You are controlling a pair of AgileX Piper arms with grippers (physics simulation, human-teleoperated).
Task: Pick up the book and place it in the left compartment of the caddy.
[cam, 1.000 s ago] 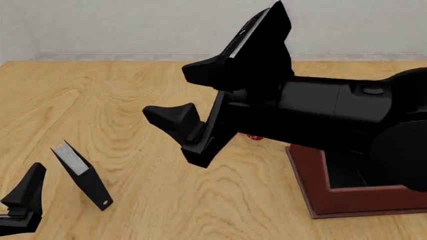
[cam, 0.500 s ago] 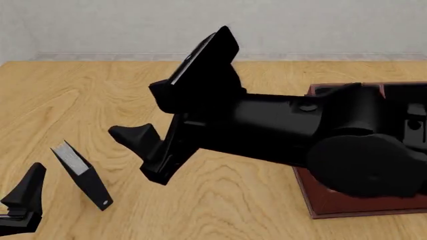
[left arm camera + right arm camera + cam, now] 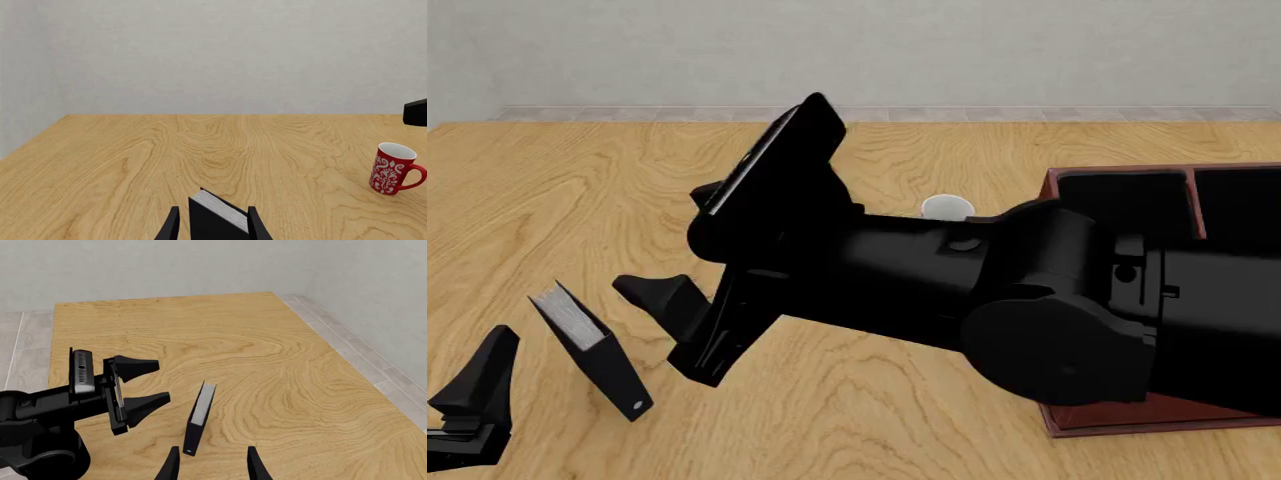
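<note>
Black book: book stands upright on the tabletop near the front-left corner, grey-white page edges up, leaning a little; untouched by either hand.
Left hand: left hand fingers spread, book seen between the fingertips in the left wrist view but from the front view it sits just beside the book, apart from it, near the front-left corner; gripping nothing.
Right hand: right hand wide open, empty, reaching from the right across the middle of the tabletop toward the book; lower finger near the book, not touching.
Caddy: caddy dark red-brown box at the front-right edge, mostly hidden by the right arm; left compartment only partly visible, black lined, no book in it.
Mug: red patterned mug toward the middle-right of the tabletop; only its white rim shows over the arm in the front view.
Progress: early stage, approach only. Book not grasped, not lifted. Left to do: close on book, lift, carry to caddy, lower into left compartment.
Change vs earlier: right hand has swung left and down across the tabletop, closer to the book than half a second ago; more of the caddy uncovered. Book and left hand unchanged in place.
</note>
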